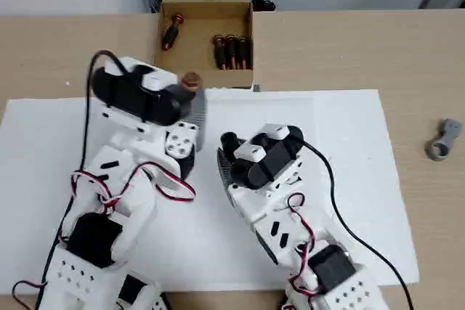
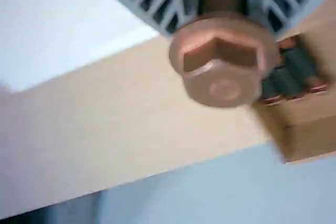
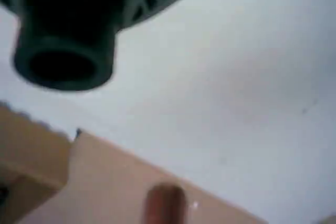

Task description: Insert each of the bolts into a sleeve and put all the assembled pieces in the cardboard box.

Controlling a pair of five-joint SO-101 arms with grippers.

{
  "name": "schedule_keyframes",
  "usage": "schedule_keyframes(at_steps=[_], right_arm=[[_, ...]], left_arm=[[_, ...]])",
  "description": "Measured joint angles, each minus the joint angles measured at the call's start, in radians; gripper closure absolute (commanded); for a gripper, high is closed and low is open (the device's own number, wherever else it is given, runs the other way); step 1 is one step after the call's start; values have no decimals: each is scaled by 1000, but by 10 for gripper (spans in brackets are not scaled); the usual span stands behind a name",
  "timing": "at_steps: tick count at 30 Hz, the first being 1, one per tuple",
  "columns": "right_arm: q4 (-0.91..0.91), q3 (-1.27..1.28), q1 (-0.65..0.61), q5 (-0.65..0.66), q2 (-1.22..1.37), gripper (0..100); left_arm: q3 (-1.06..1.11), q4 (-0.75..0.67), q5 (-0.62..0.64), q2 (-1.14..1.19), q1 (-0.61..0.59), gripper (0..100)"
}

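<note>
Now, cardboard box (image 1: 197,54) holding four assembled pieces (image 1: 232,51), three side by side, left gripper (image 1: 192,98) clamped on bolt (image 2: 223,61), right gripper (image 1: 227,154) clamped on sleeve (image 3: 65,56).

readable text: none | signs, numbers: none (all views)

White printed arms (image 1: 138,205), black servos (image 1: 134,96), red-and-white cables (image 1: 171,188), slatted grey end effectors (image 1: 193,92) (image 1: 228,150)
</note>
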Motion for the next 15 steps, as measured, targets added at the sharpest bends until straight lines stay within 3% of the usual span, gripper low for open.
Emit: schedule_keyframes(at_steps=[10, 15], right_arm=[[-308, 192, 0, 0, 0, 996], [-356, 203, 0, 0, 0, 996]], left_arm=[[-247, 227, 72, 0, 52, 994], [-261, 244, 155, 0, 86, 994]])
